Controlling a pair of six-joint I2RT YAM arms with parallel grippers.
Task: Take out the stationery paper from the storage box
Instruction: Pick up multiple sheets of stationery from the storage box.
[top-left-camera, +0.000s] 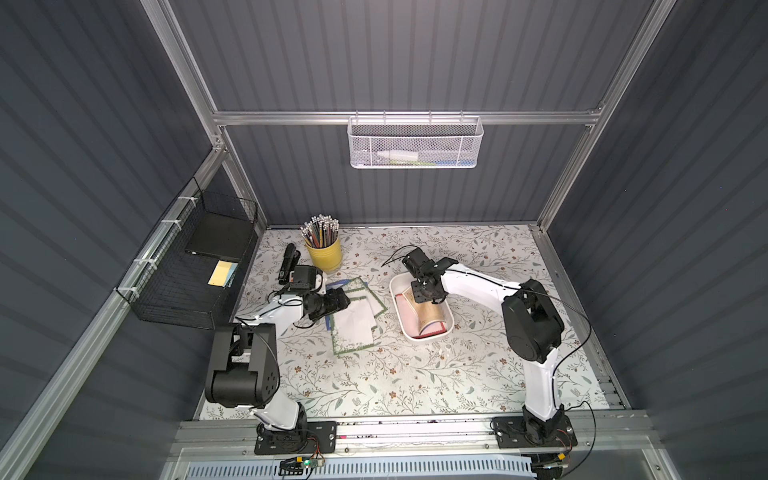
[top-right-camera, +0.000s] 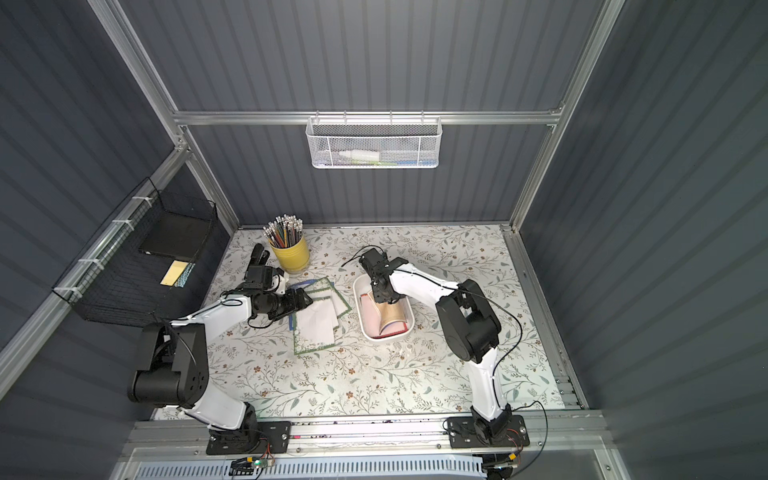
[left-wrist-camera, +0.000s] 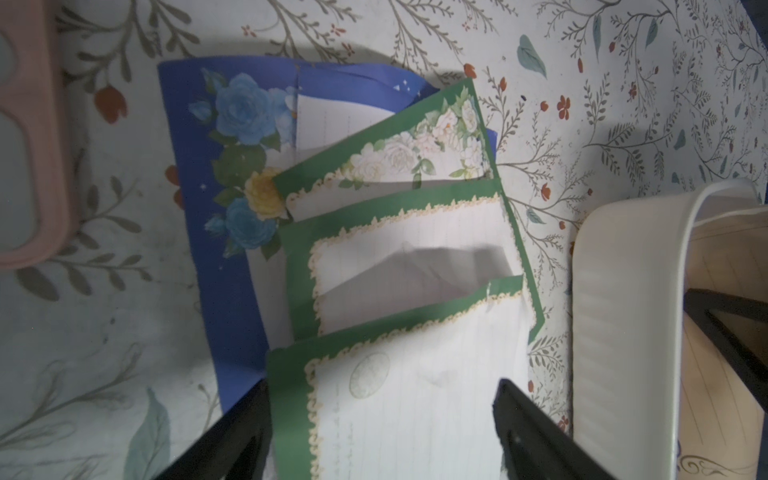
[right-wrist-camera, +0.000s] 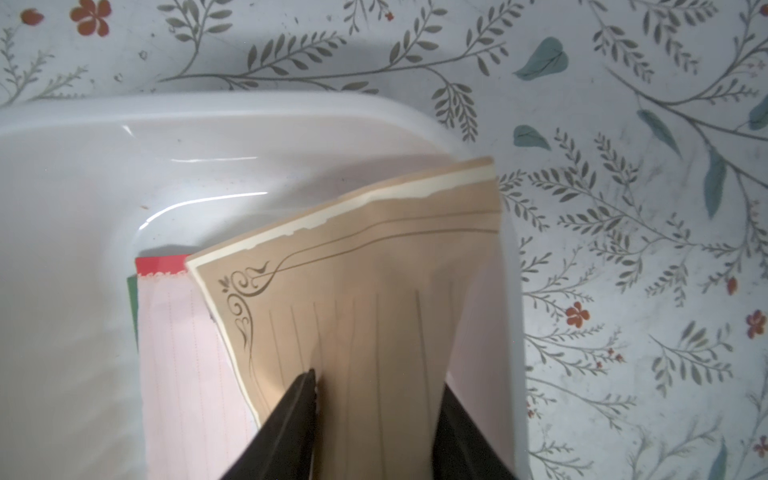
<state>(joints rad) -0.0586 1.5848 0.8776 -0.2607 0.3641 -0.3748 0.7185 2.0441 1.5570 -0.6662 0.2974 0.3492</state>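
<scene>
- In both top views the stationery paper is split. A fanned pile (top-left-camera: 356, 322) lies flat on the desk (top-left-camera: 415, 382) just beside the storage box (top-left-camera: 395, 301), and more sheets sit inside the box.
- Only the top views show the yellow cup (top-left-camera: 325, 254) of pencils, the black stapler (top-left-camera: 288, 261), the white mesh basket (top-left-camera: 415, 143) on the back wall and the black wire basket (top-left-camera: 187, 282) on the side wall.
- The left wrist view alone shows what the pile is made of: three green-bordered sheets (left-wrist-camera: 407, 257) overlapping on a blue sheet (left-wrist-camera: 232, 270) printed with roses. It also shows a pink object (left-wrist-camera: 29, 145) that I cannot identify.
- The right wrist view shows the box's contents. A tan sheet (right-wrist-camera: 374, 270) bows upward over a pink sheet (right-wrist-camera: 178, 353) with a red border, and a green edge (right-wrist-camera: 132, 307) shows beneath.
- The left arm (top-left-camera: 274, 309) is folded at the elbow, with its forearm reaching low toward the pile. The left pincer (left-wrist-camera: 382, 386) is spread wide above the top green sheet and grips nothing.
- The right arm (top-left-camera: 469, 286) arches over from the near right, wrist bent down into the box. The right pincer (right-wrist-camera: 378, 380) is part open, with the raised curl of the tan sheet between its fingers.
- The sheets carry ruled lines. A round seal (left-wrist-camera: 370, 376) on one green sheet is too faint to read, and the tan sheet has a scroll ornament at its corner.
</scene>
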